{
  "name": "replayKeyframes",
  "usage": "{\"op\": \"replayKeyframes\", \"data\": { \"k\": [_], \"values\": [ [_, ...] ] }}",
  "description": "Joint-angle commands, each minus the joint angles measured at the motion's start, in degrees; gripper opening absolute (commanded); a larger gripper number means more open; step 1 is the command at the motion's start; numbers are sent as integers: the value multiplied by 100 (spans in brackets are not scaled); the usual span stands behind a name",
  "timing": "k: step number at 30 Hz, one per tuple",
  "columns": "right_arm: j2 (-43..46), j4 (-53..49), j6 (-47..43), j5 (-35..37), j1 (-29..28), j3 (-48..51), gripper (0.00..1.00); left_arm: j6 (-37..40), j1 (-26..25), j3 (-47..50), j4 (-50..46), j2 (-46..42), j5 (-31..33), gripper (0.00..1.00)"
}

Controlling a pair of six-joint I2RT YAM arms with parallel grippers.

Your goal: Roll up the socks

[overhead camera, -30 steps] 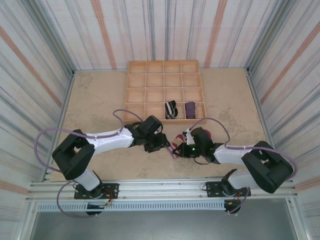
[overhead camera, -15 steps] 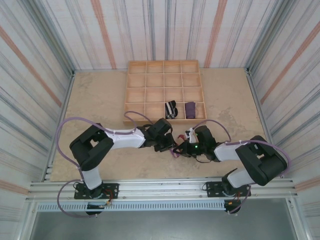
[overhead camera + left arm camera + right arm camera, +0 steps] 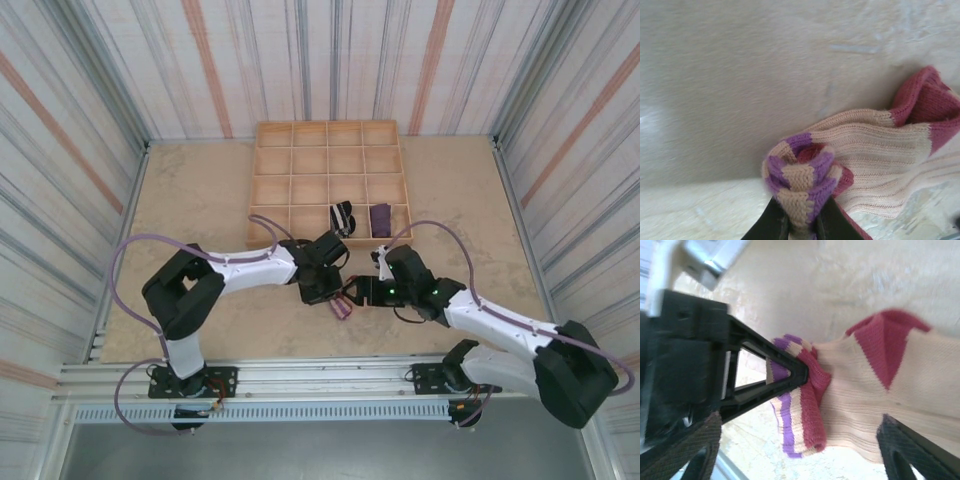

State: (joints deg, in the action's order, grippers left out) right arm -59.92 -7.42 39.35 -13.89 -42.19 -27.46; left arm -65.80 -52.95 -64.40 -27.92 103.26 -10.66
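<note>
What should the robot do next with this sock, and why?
Probably turn the left gripper to roll the bunched cuff farther along the sock: its fingers pinch that cuff, and most of the sock lies flat, unrolled.

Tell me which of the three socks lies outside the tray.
The beige sock with maroon patches: it lies on the table, its striped cuff in the left pincer. The black-and-white sock and the purple sock sit inside the tray.
</note>
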Motion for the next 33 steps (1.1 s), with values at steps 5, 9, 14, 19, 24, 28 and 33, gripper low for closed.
{"op": "replayKeyframes", "data": {
  "k": [5,9,14,19,24,28,33],
  "values": [
    [37,-1475,-877,3060,-1556,-642,88,94,144,-220,-806,-147,-161,0],
    [-188,-1374,-1117,3922,-2358,-825,84,121,210,-205,-732,-46,-370,0],
    [-581,-953,-1417,4654,-3342,-899,75,67,259,-141,-526,10,-619,0],
    [-1177,-463,-1597,4628,-3741,-949,70,89,278,-194,-550,10,-613,0],
    [-1802,-157,-1496,4407,-3664,-1030,69,155,283,-312,-624,84,-602,0],
    [-2180,-173,-1248,4385,-3550,-1066,66,164,276,-317,-622,64,-604,0],
    [-2356,-182,-1070,4453,-3486,-1033,46,147,281,-220,-582,23,-623,0]
  ]
}}
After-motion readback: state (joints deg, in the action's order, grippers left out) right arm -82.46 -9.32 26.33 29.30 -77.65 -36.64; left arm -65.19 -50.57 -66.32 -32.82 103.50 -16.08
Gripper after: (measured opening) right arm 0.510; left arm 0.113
